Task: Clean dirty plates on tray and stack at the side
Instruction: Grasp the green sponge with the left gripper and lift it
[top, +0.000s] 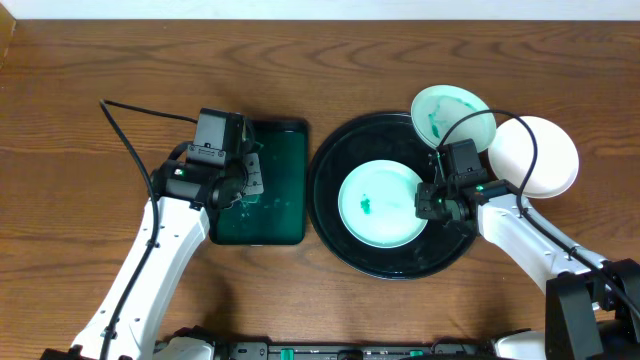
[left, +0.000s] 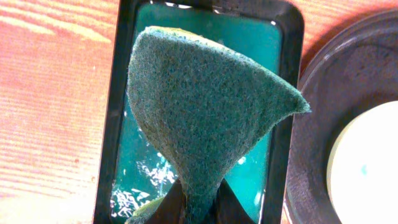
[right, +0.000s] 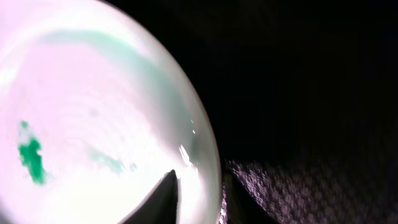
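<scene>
Smeared plate (top: 380, 203) lies flat at centre of tray (top: 328, 160). Right pincer (right: 202, 193) straddles its rim at 3 o'clock; pinch or gap, cannot tell. Left pincer (left: 198, 208) pinches scouring pad (left: 205, 106). Plate judged light, rigid, glossy-slick: take by rim.

you saw a pale mint plate (top: 381, 204) with green smears, a black tray (top: 322, 195), a dark green speckled pad (left: 205, 106), a black-rimmed green basin (top: 285, 185) and a brown wood-grain table (top: 80, 60).
</scene>
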